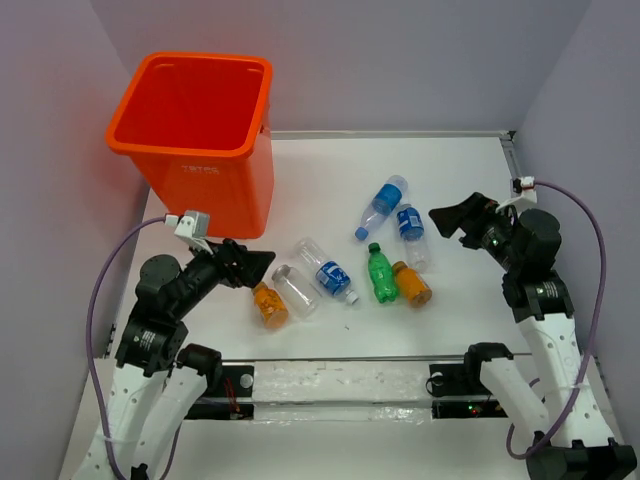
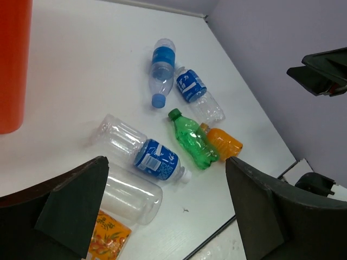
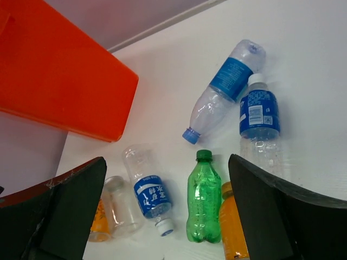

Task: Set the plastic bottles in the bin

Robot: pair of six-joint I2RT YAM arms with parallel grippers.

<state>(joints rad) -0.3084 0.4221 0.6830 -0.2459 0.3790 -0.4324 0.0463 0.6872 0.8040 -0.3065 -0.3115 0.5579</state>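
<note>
Lying scattered: glossy plastic bottles (image 1: 381,275); tapered orange bin (image 1: 215,185); left hand (image 1: 262,268), right hand (image 1: 448,225) wide.

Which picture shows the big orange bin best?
The top view: the whole bin shows, with its rim, open inside and front wall. The left wrist view catches only an orange strip at its left edge; the right wrist view shows just one slanted side, top left.

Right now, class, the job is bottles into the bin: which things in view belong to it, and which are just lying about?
Belongs to the job: bin; far blue bottle; right blue bottle; left blue bottle; clear bottle; green bottle; left orange bottle; right orange bottle.
Just lying about: no stray item shows; only the table, left cable and right cable.
</note>
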